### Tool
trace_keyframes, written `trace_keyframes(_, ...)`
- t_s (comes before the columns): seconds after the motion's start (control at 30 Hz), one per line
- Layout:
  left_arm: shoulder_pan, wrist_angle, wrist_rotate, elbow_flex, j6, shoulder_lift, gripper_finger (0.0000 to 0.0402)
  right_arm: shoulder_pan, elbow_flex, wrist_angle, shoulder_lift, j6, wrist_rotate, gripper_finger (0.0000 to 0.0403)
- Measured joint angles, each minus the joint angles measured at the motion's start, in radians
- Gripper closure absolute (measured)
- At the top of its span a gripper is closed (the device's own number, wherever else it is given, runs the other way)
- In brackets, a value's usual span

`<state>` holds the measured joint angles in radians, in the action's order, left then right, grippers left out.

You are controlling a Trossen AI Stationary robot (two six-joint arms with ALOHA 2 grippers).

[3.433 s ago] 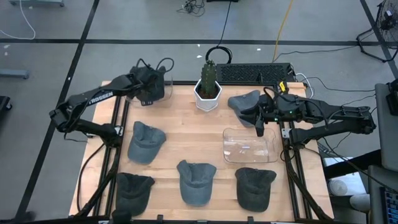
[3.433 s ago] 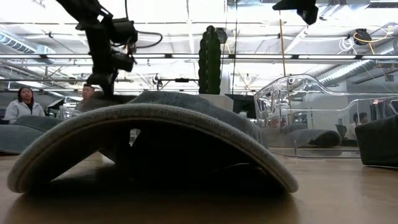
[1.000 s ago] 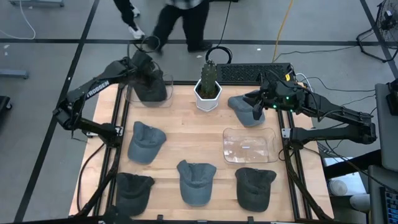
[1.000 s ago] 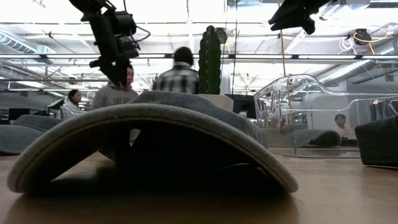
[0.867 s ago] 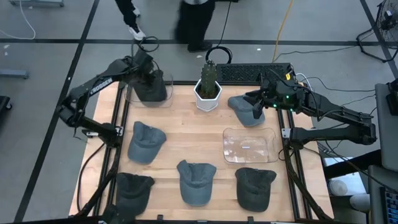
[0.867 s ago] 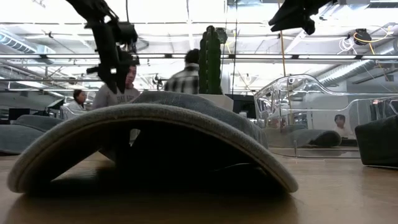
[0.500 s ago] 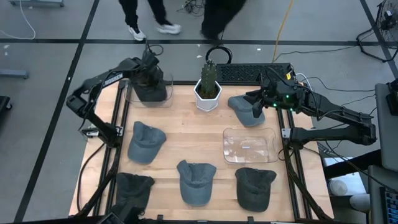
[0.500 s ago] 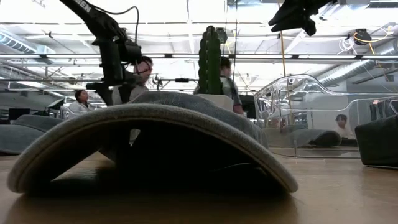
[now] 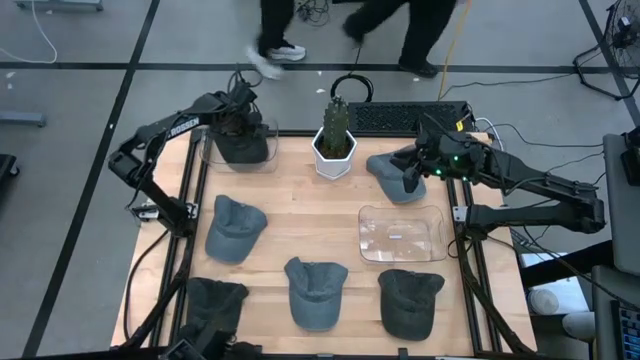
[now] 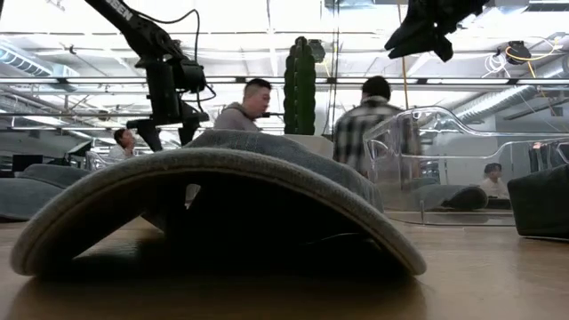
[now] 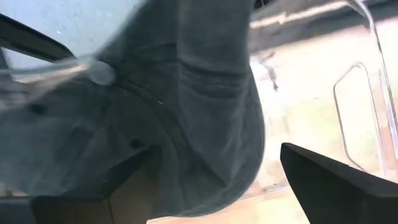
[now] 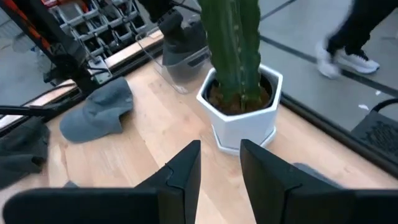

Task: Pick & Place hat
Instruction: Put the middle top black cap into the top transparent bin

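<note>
My left gripper (image 9: 238, 118), spread wide, sits right over the dark cap (image 9: 241, 146) in the clear tray (image 9: 268, 150) at the desk's far-left corner. Right gripper (image 9: 413, 180), narrow gap, waits over another cap (image 9: 390, 176).

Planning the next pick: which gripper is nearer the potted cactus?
Right. The right gripper hovers just beside the potted cactus, over a grey hat; the left gripper is farther off, at the dark hat.
</note>
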<state>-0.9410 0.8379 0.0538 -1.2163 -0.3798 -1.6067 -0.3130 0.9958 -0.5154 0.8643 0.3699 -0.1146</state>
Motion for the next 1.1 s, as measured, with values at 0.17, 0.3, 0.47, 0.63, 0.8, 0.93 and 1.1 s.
trace_keyframes(0.17, 0.015, -0.006, 0.015, 0.001, -0.001, -0.062, 0.0102, 0.001, -0.037, 0.047, 0.0, 0.052, 0.075, 0.0298)
trace_keyframes(0.3, 0.031, -0.03, 0.017, 0.001, 0.011, -0.081, 0.0135, 0.001, -0.043, 0.047, 0.0, 0.072, 0.092, 0.0298)
trace_keyframes(0.47, 0.046, -0.028, 0.057, 0.001, 0.092, -0.079, 0.0195, 0.001, -0.043, 0.048, -0.003, 0.082, 0.092, 0.0298)
trace_keyframes(0.63, 0.045, -0.002, 0.086, 0.001, 0.176, -0.079, 0.0274, 0.001, -0.043, 0.048, -0.003, 0.074, 0.092, 0.0298)
trace_keyframes(0.8, 0.045, 0.045, 0.086, 0.001, 0.317, -0.074, 0.0357, 0.001, -0.043, 0.047, -0.003, 0.069, 0.092, 0.0298)
trace_keyframes(0.93, 0.05, 0.091, 0.07, 0.001, 0.435, -0.074, 0.0391, 0.001, -0.043, 0.047, -0.004, 0.068, 0.093, 0.0298)
trace_keyframes(1.1, 0.074, 0.147, 0.103, 0.001, 0.494, -0.074, 0.0369, 0.001, -0.043, 0.047, -0.004, 0.067, 0.093, 0.0298)
